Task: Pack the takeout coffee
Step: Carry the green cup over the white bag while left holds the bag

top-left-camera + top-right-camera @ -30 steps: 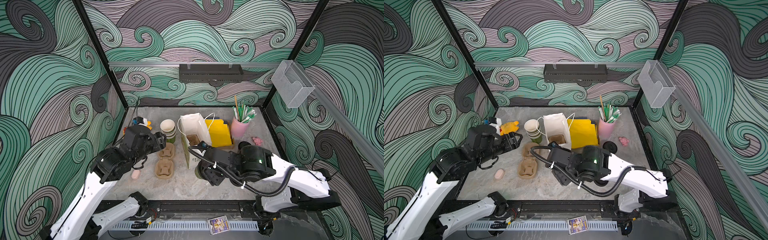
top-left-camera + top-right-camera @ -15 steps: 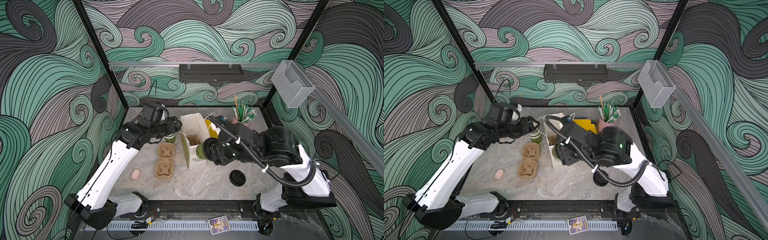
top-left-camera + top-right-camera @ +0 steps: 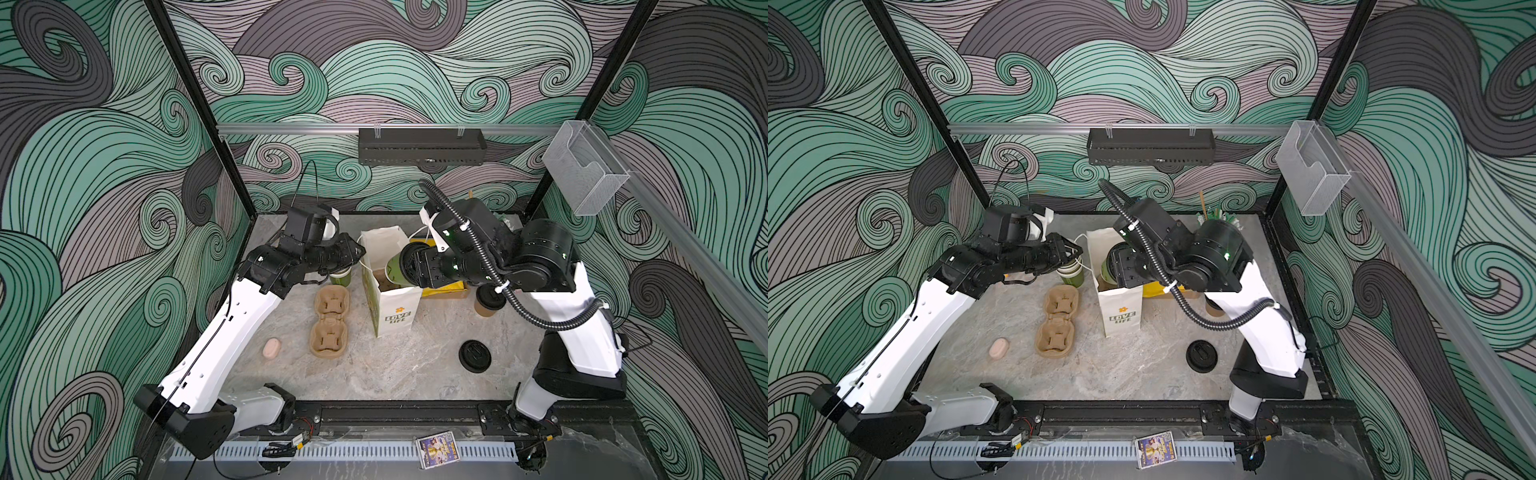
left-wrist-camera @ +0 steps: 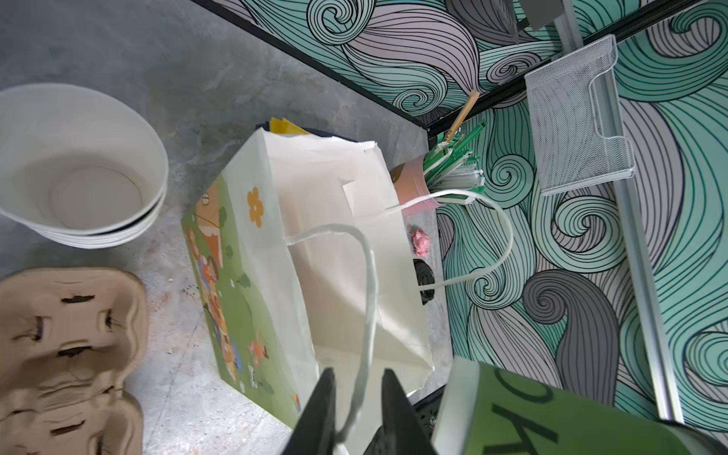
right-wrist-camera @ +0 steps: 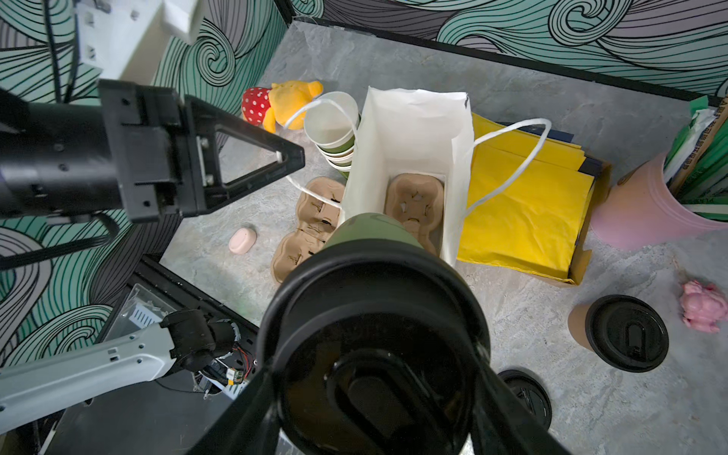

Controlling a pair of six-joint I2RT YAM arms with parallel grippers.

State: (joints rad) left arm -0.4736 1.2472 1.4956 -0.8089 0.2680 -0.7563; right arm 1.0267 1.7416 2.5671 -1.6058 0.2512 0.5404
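1. Closing in fast: the left gripper [image 4: 360, 374] has gone from wide apart to a narrow slit around the bag's near handle [image 4: 368, 275]. The strand runs between the fingers with a sliver of gap on either side, so I cannot tell whether they bite it yet.
2. By my read that matters, because a held handle keeps the bag [image 4: 272, 244] steady and its mouth open for the drop.
3. The right gripper [image 5: 374, 366] is clamped on the green cup [image 5: 370, 228], one finger on each side just under the black lid. The cup is tipped, with its base aimed at the bag's mouth.
4. That arm has swung up from low in front of the bag to its rim, so the first cup is close to packed but not in.
5. Inside the bag, the carrier [image 5: 413, 205] sits empty beyond the cup's base.
6. In a top view the brown cup [image 3: 487, 305] stands lidded to the right of the bag, well apart from both grippers and likely next.
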